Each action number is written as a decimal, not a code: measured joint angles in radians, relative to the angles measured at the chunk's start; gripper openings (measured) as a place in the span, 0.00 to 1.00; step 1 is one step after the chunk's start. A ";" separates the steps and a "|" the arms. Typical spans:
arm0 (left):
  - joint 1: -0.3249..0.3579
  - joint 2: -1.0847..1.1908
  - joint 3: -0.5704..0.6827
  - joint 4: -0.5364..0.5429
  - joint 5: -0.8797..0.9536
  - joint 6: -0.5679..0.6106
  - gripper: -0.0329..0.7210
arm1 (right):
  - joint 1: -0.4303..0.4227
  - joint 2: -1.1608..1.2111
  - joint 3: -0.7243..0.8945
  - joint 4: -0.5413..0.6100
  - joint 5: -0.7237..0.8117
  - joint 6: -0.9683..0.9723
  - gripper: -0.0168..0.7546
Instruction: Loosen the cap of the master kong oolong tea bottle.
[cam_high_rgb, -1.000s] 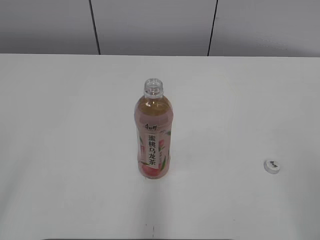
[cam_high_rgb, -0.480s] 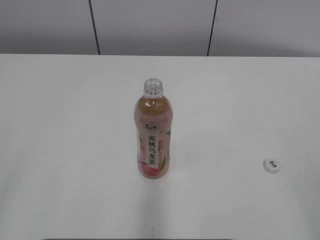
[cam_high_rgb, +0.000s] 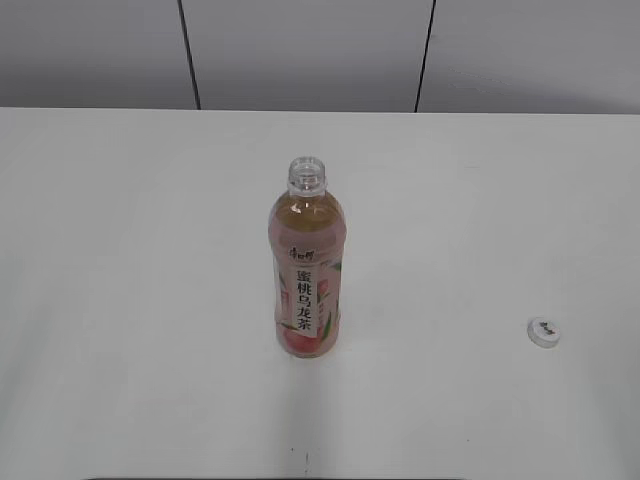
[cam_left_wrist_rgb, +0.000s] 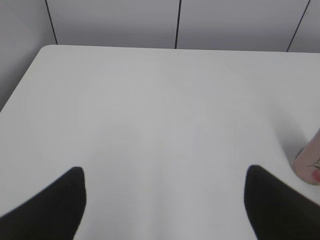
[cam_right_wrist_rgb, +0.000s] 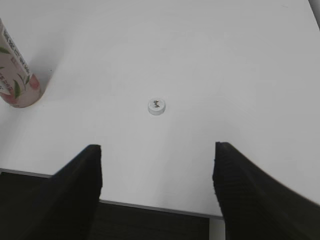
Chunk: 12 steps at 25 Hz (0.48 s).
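Where the exterior view looks down on the white table (cam_high_rgb: 120, 250), the master kong oolong tea bottle (cam_high_rgb: 306, 270) stands upright mid-table with its neck bare, and the cap (cam_high_rgb: 543, 331) lies well apart to its right. The left wrist view shows the left claw (cam_left_wrist_rgb: 165, 200) spread wide, holding nothing, the bottle's base at the right edge. The right wrist view shows the right claw (cam_right_wrist_rgb: 157, 170) also wide open and empty, above the table's near edge, short of the cap.

A slim clear master kong oolong tea bottle (cam_high_rgb: 306, 268) of amber tea stands upright at centre, its threaded neck open and uncapped, the pink peach label showing a white vertical strip of black Chinese characters. Its small round white cap (cam_high_rgb: 543, 332), a dark mark on top, lies flat well apart from it, at about three o'clock from the bottle's base.
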 joint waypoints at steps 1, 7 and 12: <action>0.000 0.000 0.000 0.000 0.000 0.000 0.82 | 0.000 0.000 0.000 0.000 0.000 0.000 0.70; 0.000 0.000 0.000 0.000 0.000 0.000 0.82 | 0.000 0.000 0.000 0.003 0.000 0.000 0.70; 0.000 0.000 0.000 0.000 0.000 0.000 0.82 | 0.000 0.000 0.000 0.005 0.000 0.000 0.70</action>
